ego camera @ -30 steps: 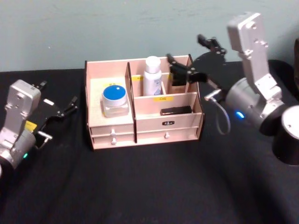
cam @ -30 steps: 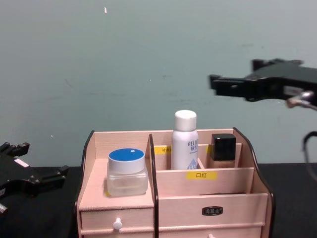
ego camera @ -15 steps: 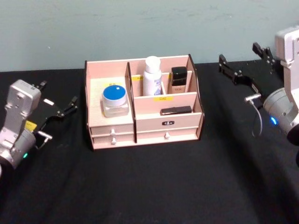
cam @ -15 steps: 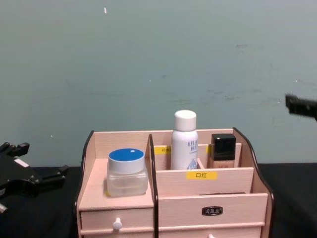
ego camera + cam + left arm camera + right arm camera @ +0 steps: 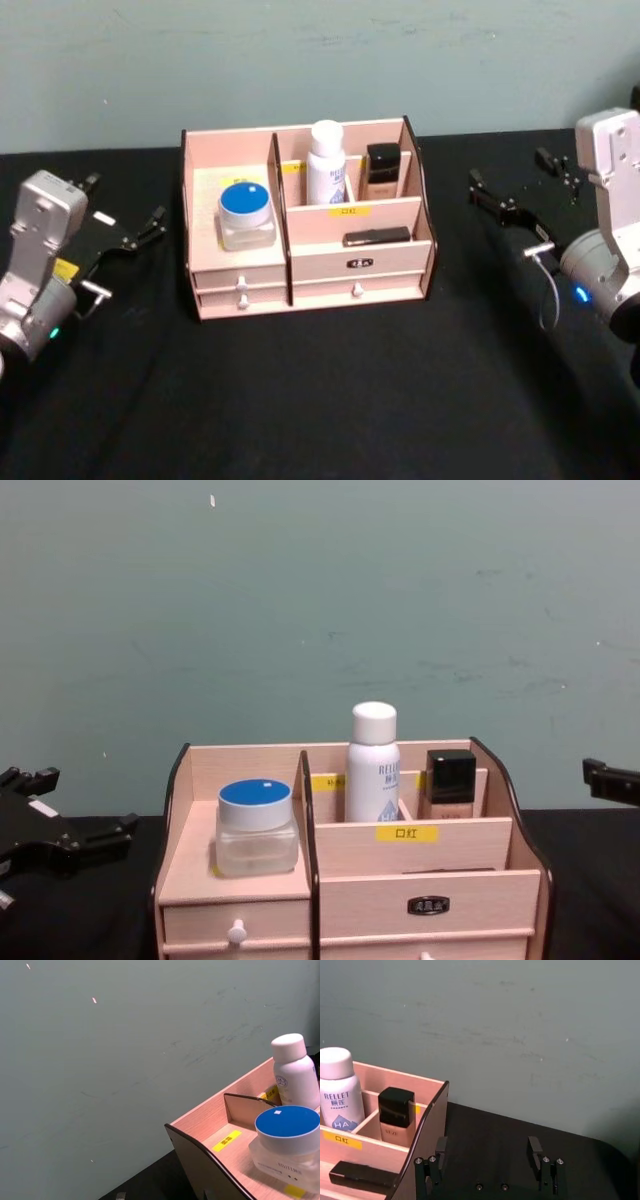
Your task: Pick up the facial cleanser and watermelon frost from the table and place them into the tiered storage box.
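Observation:
The tiered storage box stands mid-table. The facial cleanser stands upright in its back middle compartment. On the box's left shelf sits the watermelon frost, with its blue lid up. From the chest view the cleanser rises to the right of the jar. My right gripper hovers open and empty to the right of the box, and the right wrist view shows its fingers spread beside the box's side wall. My left gripper rests open and empty to the left of the box.
A short black-capped beige bottle stands in the back right compartment. A flat black item lies in the tier below it. Black cloth covers the table, and a teal wall stands close behind the box.
My right gripper has drawn back from above the box's back right corner, moving right and down to the table's right side. The left arm and the items in the box have stayed still.

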Controlling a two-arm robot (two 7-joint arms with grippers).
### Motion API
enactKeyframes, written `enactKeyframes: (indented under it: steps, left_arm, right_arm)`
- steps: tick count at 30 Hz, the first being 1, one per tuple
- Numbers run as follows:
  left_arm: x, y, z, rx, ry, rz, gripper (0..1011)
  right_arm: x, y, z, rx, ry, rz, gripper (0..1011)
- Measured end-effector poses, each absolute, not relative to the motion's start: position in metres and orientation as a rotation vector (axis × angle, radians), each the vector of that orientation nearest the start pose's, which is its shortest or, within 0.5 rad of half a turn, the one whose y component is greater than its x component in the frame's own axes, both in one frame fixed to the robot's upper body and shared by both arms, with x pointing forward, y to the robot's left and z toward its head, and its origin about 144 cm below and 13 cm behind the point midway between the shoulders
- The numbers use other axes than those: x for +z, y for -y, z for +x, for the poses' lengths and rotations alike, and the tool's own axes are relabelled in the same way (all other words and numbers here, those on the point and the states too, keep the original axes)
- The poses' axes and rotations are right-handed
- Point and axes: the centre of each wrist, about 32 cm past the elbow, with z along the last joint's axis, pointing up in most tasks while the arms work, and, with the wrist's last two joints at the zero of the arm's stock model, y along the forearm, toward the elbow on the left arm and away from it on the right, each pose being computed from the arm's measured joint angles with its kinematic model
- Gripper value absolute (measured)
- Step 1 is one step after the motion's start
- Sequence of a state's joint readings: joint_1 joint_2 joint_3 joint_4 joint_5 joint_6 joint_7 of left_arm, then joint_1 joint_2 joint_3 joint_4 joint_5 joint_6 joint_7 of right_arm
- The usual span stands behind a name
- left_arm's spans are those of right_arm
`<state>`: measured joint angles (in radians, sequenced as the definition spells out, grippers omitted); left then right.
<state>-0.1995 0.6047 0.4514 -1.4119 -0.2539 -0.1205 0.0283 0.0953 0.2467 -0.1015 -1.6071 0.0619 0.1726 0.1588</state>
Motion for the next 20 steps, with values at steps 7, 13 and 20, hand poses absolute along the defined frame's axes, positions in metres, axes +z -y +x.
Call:
enactKeyframes:
  steps: [7,13,20]
  left_arm:
    - [1.1398,-0.3097,0.4886,1.248,0.285,0.305,1010]
    - [1.1398,-0.3097,0.4886,1.248,0.285,0.304,1010]
    - [1.1398,-0.3097,0.4886,1.248,0.285,0.304,1010]
  right_arm:
    - [1.1859,0.2649,0.4839,-1.326,0.093,-0.198,1000]
    - [1.1867,0.2646,0.4839,-1.327,0.096,-0.197,1000]
    - [1.1872,0.2643,0.4839,-1.327,0.097,-0.196,1000]
